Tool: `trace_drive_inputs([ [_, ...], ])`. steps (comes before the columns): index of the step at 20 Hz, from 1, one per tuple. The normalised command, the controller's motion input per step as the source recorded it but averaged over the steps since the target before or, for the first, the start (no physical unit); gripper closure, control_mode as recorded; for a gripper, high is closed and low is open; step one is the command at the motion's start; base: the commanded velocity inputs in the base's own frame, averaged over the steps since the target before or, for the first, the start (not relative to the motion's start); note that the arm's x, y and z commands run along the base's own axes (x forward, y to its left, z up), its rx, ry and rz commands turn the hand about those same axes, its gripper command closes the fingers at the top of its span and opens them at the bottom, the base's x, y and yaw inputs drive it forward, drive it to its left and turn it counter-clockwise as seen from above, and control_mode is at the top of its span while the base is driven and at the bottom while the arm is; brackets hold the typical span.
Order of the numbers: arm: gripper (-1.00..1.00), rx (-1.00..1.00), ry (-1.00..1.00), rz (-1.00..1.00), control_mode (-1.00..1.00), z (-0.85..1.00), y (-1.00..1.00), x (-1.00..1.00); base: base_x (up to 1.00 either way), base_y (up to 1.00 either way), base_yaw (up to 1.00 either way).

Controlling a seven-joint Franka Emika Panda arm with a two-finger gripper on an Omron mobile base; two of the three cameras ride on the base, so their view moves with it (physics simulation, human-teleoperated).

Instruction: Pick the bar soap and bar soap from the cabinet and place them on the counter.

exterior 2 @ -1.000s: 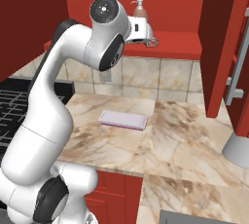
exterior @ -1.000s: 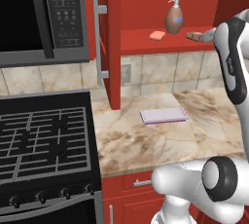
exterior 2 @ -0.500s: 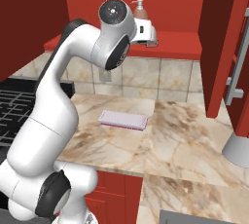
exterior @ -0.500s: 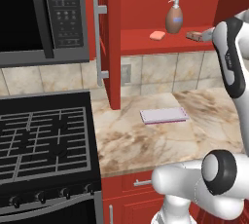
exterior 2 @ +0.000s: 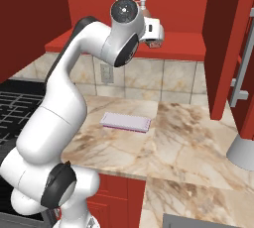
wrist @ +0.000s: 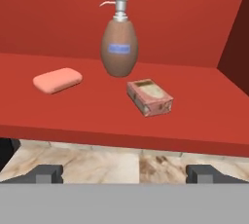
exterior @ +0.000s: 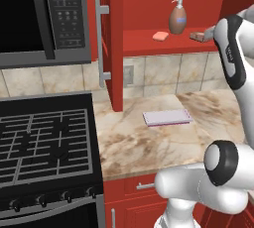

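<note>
The red cabinet (exterior: 116, 38) is standing open across the upper middle of the left base view, its door edge with a long silver handle (exterior: 101, 41) running down the centre left. On its red shelf (wrist: 194, 116), in the hand view, a brown pump bottle (wrist: 119, 40) is standing upright at upper centre. A peach-pink bar soap (wrist: 57, 80) is lying flat to the left of the bottle, apart from it. A second bar soap (wrist: 150, 97), reddish and speckled with a pale top face, is lying at the centre of the frame, just in front of the bottle and turned at an angle.

The gripper (wrist: 125, 173) is hovering at the bottom of the hand view with its two dark fingertips (wrist: 46, 173) spread wide apart, holding nothing, in front of the shelf edge and not touching either bar. In the right base view the white arm is reaching up to the shelf at upper centre.

Below the shelf, the beige veined counter (exterior: 144, 145) is filling the middle of the left base view, with a flat lavender pad (exterior: 167, 117) lying on it. A tiled backsplash (exterior 2: 149, 76) is running behind. A black gas stove (exterior: 44, 142) is sitting at lower left, under a microwave (exterior: 44, 16) at upper left.
</note>
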Motion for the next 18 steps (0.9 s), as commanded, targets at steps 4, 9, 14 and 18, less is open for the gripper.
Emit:
trace_drive_inputs([
  [4, -1.0, 0.0, -0.04, 0.0, -1.0, 0.0, -0.07, 0.22, 0.0, 0.0, 0.0],
  [9, -1.0, 0.0, -0.01, 0.0, -1.0, 0.0, -0.06, 0.17, 0.0, 0.0, 0.0],
  [14, -1.0, 0.0, 0.0, 0.0, -1.0, 0.0, -0.02, 0.13, 0.0, 0.0, 0.0],
  [18, -1.0, 0.0, 0.0, 0.0, -1.0, 0.0, -0.01, 0.17, 0.0, 0.0, 0.0],
])
